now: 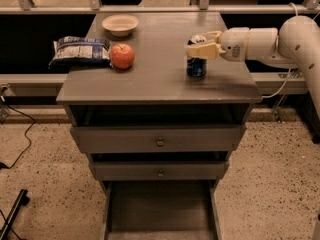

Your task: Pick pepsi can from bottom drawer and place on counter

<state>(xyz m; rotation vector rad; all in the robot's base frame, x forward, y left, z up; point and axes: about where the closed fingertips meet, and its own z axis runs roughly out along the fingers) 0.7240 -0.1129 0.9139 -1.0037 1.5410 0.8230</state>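
Note:
The dark blue pepsi can stands upright on the counter, right of centre, its base on or just at the surface. My gripper reaches in from the right at the can's upper part. Its yellowish fingers are opening around the can's top, and the silver lid shows behind them. The bottom drawer is pulled out at the foot of the cabinet, and its dark tray shows nothing inside.
A red apple, a chip bag and a cream bowl sit on the counter's left and back. Two knobbed drawers stick out slightly below. A rail runs behind the cabinet. Cables lie on the floor at left.

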